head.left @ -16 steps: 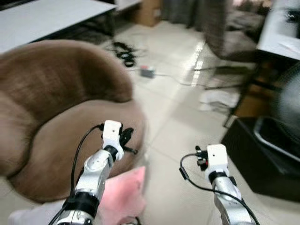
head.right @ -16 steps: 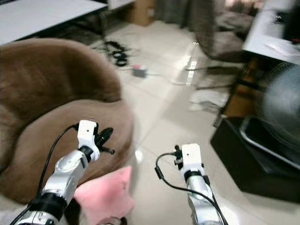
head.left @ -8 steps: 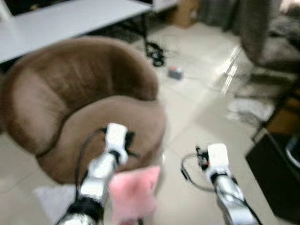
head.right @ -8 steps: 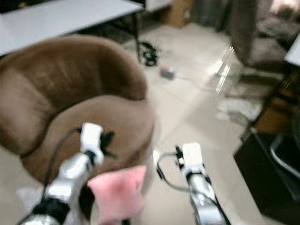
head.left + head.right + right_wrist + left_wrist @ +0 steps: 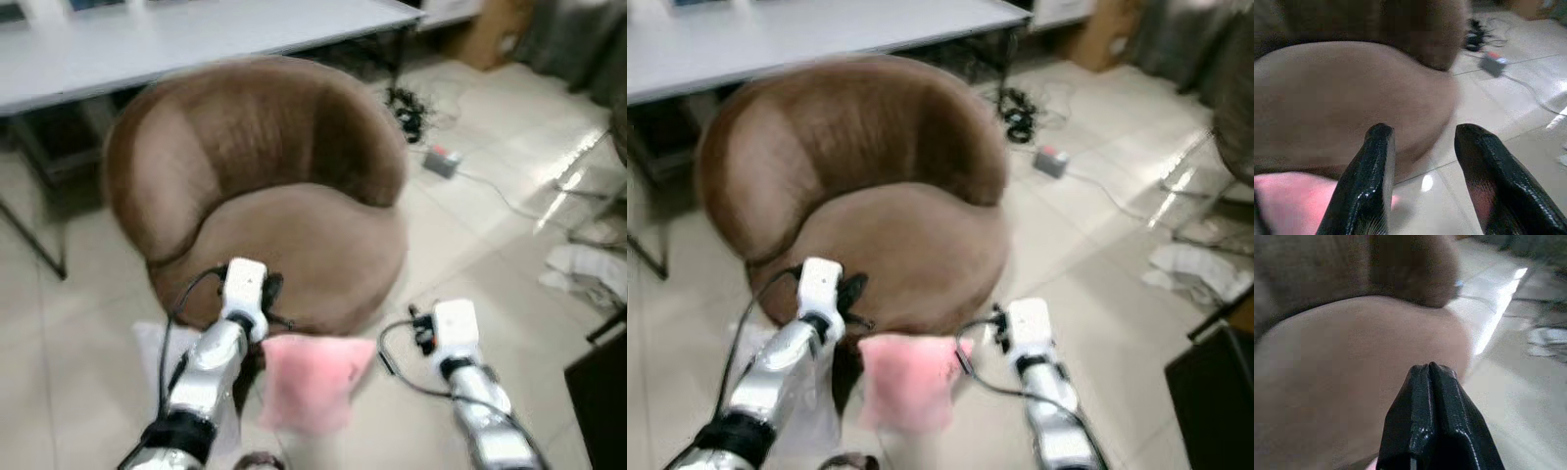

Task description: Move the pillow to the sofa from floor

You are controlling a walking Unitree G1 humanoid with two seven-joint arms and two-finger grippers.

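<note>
Pillow: pink pillow (image 5: 312, 380) lies on the floor, just in front of the sofa's front edge and below seat level in the head views.
Sofa: round brown sofa (image 5: 255, 186) with a curved backrest stands straight ahead; its seat cushion is bare.
Left gripper: left gripper (image 5: 1428, 369) sits at the pillow's upper left corner, over the seat's front edge. In the left wrist view its two black fingers (image 5: 1444, 406) are pressed together with no gap at the tips; a sliver of pink shows at their base, but no cloth is pinched between them.
Right gripper: right gripper (image 5: 1421, 134) hovers just right of the pillow, near the sofa's front. Its fingers (image 5: 1374, 166) stand apart with floor visible between them, gripping nothing; the pillow's pink edge lies beside one finger.
Floor: pale glossy tiles (image 5: 490, 235), with a power strip (image 5: 441, 161) and cables (image 5: 407, 108) to the right of the sofa.
Table: long white table (image 5: 196, 34) behind the sofa.
</note>
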